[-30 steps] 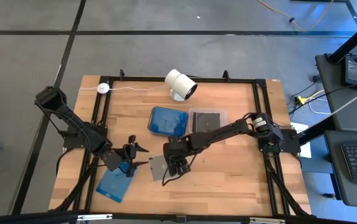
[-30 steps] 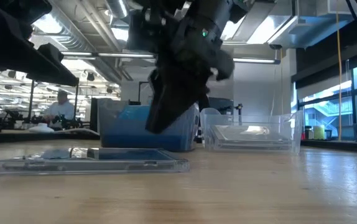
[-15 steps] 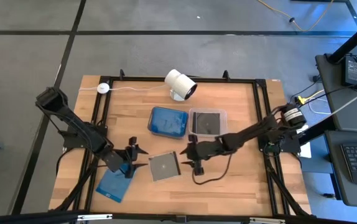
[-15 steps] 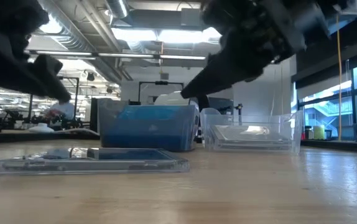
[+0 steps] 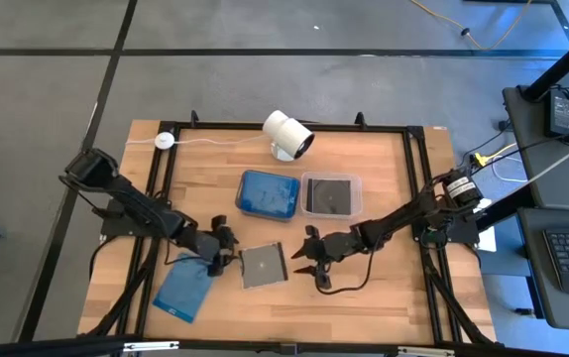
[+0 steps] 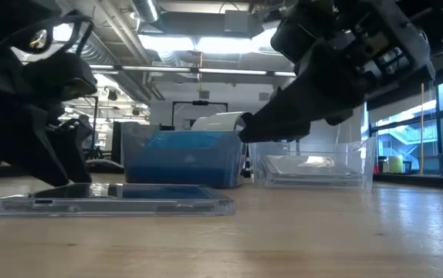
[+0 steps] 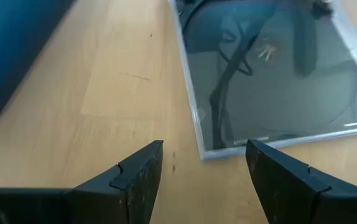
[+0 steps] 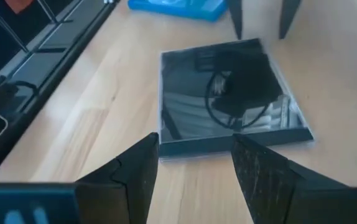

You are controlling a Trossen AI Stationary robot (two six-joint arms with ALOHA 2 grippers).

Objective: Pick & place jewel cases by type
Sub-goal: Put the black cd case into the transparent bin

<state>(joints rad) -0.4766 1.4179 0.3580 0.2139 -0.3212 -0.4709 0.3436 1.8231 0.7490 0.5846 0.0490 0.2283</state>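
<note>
Dark jewel case (image 5: 263, 265) lies flat on the table (image 5: 384, 288), between my two grippers. Left gripper (image 5: 227, 250), fingers apart, sits right at its edge, prob. lined up for the pinch. Right gripper (image 5: 309, 259), also spread, hangs just off the opposite side. Blue jewel case (image 5: 184, 295) lies beside the left gripper.

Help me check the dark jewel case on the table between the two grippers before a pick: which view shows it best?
The right wrist view: the dark jewel case lies whole and flat, all edges visible. The high view shows it small between the left gripper and right gripper. The left wrist view crops it; the low view shows only its edge.
</note>
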